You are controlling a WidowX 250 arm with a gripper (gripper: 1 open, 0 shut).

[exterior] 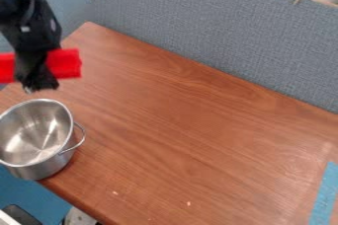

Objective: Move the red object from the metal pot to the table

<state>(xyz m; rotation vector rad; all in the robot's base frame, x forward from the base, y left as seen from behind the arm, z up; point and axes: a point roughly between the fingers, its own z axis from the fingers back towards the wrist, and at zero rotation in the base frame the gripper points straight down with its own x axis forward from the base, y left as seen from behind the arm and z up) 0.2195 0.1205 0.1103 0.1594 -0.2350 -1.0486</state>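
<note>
Wood-grain table (199, 120), red bar (63, 64) partly hidden by jaws (38, 83)

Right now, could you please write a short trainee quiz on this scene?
1. Multiple choice: what is the end effector holding? (a) the pot, (b) the red bar, (c) a cup
2. True or false: the red bar is lying inside the pot.
3. Fill in: the end effector is at the ____ side of the picture.

Key: 1. b; 2. false; 3. left
</note>
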